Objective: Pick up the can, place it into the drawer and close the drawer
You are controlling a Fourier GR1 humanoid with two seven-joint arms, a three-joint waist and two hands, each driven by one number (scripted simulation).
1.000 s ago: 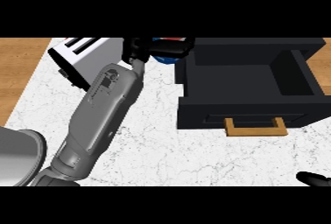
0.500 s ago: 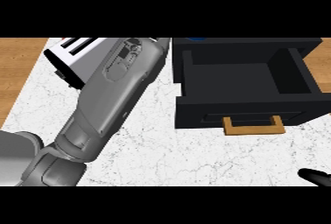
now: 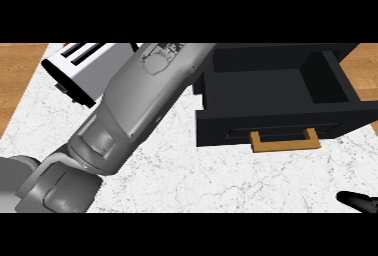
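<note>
The left forearm (image 3: 125, 115) stretches up across the marble table (image 3: 221, 175), its robot hand out of sight past the top edge. The can isn't visible. The black drawer (image 3: 277, 130) sits open just right of that arm, wooden handle (image 3: 286, 142) forward. Right robot hand (image 3: 359, 201) barely peeks in bottom right, fingers impossible to judge. White toaster (image 3: 77, 67) lies left of the arm

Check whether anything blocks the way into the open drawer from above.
Nothing visible does. The drawer is pulled out, its black inside bare. The left forearm runs beside its left wall, not over it. The can and the left hand are out of view.
</note>
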